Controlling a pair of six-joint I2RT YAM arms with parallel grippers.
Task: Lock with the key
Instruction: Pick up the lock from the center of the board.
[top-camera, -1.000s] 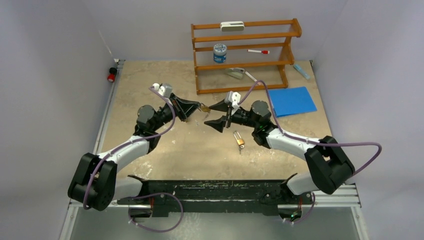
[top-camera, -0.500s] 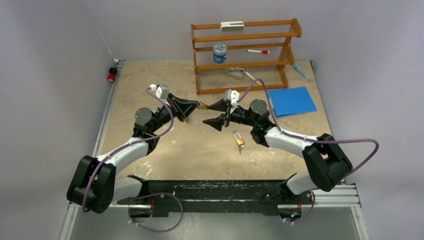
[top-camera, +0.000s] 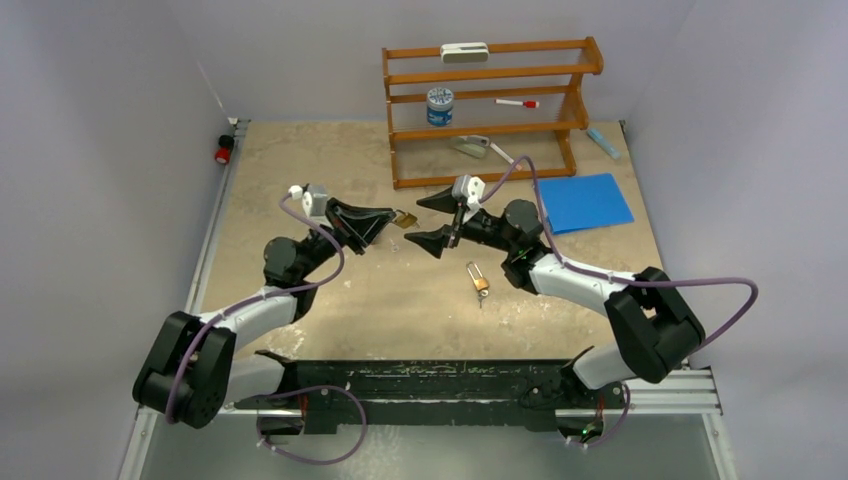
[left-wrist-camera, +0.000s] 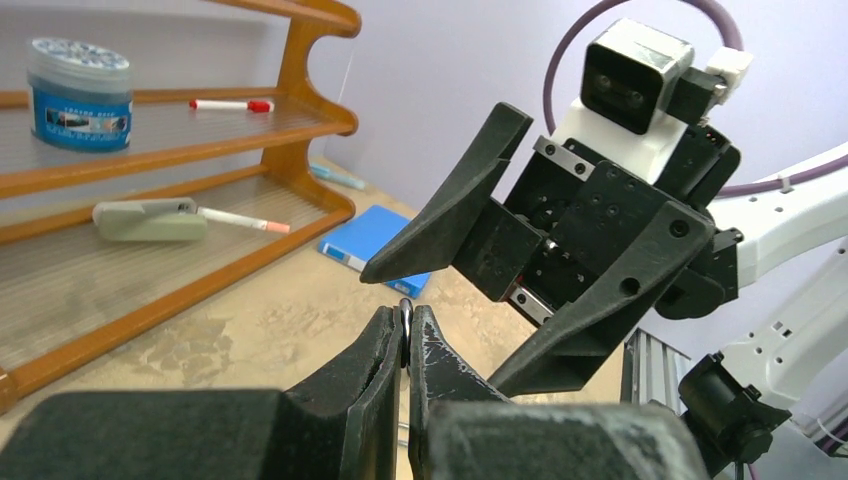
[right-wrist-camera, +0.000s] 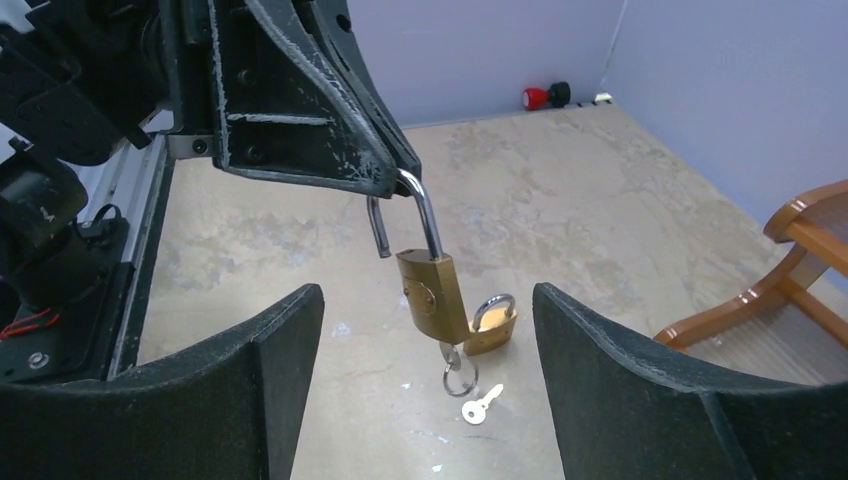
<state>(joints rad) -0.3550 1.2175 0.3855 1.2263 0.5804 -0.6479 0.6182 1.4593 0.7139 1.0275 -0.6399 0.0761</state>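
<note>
At 6 o'clock, both arms rise from the black base rail (top-camera: 420, 385) at the near edge of the stone-patterned table (top-camera: 300, 170). Just beyond it, at about 4 o'clock from the table's middle, a loose padlock (top-camera: 479, 280) lies flat beside the right arm. Near the middle, the two grippers meet tip to tip. The left gripper (left-wrist-camera: 405, 322), reaching in from 9 o'clock, has its jaws pinched tight on the open steel shackle (right-wrist-camera: 428, 215) of the brass padlock (right-wrist-camera: 433, 295), which hangs clear of the table with its body tilted. A key ring (right-wrist-camera: 455, 380) dangles beneath it, and a spare key (right-wrist-camera: 480, 405) lies on the table below. The right gripper (top-camera: 415, 220), coming from 3 o'clock, has its jaws spread wide and holds nothing. The hanging lock sits just in front of the gap between them, touching neither finger. A smaller brass padlock (right-wrist-camera: 493, 322) shows just behind the hanging one, though it is unclear whether it hangs or rests on the table. Farther back, a blue folder (top-camera: 585, 203) lies at 2 o'clock. A wooden rack (top-camera: 490, 125) at 12 to 1 o'clock carries a blue-labelled jar (top-camera: 439, 106) and a red-capped marker (top-camera: 517, 103). A red button (top-camera: 222, 153) sits at the far 10 o'clock corner.
</note>
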